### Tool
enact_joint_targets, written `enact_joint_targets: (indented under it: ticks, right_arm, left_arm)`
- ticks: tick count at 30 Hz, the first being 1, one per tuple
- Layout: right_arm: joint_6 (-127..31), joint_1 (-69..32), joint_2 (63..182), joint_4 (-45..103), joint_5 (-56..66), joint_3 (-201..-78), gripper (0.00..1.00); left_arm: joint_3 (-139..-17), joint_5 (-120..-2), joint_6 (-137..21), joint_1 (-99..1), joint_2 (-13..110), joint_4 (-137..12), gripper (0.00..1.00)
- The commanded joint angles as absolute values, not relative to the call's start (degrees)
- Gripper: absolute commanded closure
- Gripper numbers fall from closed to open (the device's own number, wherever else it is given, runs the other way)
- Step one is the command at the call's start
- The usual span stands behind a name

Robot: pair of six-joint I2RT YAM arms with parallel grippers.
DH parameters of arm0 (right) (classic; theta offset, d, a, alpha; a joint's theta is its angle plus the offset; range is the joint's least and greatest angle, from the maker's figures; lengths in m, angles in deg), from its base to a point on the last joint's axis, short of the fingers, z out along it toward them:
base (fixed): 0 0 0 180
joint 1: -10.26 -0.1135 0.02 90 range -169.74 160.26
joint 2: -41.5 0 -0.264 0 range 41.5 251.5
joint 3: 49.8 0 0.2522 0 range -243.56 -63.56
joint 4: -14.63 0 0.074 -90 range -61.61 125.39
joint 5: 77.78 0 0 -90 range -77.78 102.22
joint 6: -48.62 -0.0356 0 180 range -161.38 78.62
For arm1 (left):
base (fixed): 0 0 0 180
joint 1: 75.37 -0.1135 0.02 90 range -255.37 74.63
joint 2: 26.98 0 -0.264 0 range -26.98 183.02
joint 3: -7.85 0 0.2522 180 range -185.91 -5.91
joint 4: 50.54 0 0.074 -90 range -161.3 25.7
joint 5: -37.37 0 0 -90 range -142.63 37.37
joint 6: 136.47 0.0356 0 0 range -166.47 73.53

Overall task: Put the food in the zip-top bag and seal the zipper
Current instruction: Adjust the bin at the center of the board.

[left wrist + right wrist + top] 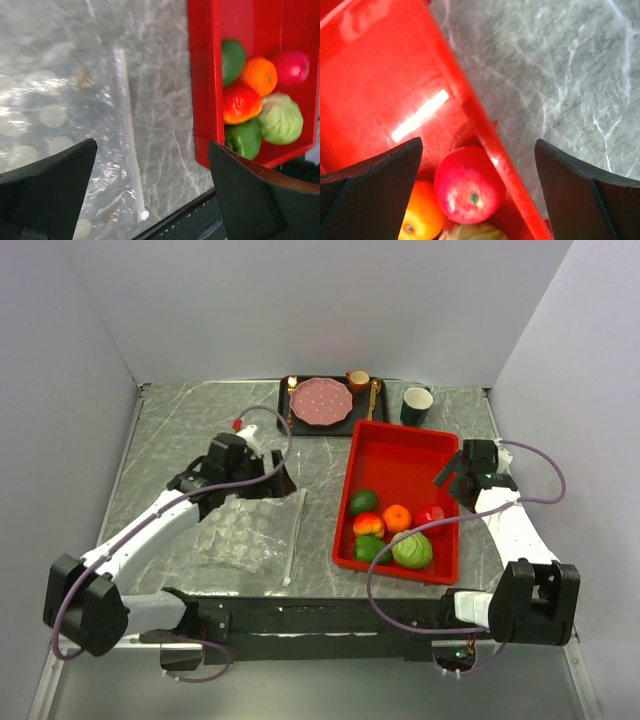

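Observation:
The food lies in the near end of a red tray [400, 455]: avocado [362, 502], orange [397, 517], apple [430, 515], red-yellow fruit [368, 525], green pepper [369, 548] and cabbage [412, 550]. The clear zip-top bag [240, 535] lies flat on the table, left of the tray, its white zipper [294, 537] along the right edge. My left gripper [272, 481] is open and empty above the bag's far end; its wrist view shows the zipper [129, 130]. My right gripper [447, 473] is open and empty over the tray's right wall, above the apple [469, 191].
A black tray [290, 420] at the back holds a pink plate [321, 401], a small brown cup [358, 379] and gold cutlery. A dark green cup [416, 405] stands behind the red tray. Grey walls enclose the table on three sides.

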State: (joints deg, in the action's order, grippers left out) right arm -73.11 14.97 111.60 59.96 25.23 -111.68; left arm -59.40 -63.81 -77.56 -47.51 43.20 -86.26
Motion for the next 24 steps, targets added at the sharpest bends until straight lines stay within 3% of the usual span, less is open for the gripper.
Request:
enact_joint_targets:
  ticks: [1, 12, 20, 24]
  right_arm:
    - [-74.61, 18.34, 111.89, 56.87, 23.03, -112.96, 0.00]
    - [-79.52, 25.64, 119.01, 53.54, 24.44, -118.41, 0.00]
    - [-73.64, 27.49, 127.80, 48.61, 3.55, -123.59, 0.00]
    - [-72.06, 27.49, 131.66, 49.83, 0.18, -126.84, 0.00]
  left_arm:
    - [-60.49, -67.21, -78.01, -43.91, 46.14, -82.60, 0.01]
    - [-59.52, -69.85, -82.42, -30.73, 56.34, -78.37, 0.01]
    - [-59.08, -71.70, -85.93, -27.47, 60.12, -73.44, 0.01]
    - [-60.40, -72.49, -86.81, -26.07, 61.97, -72.57, 0.01]
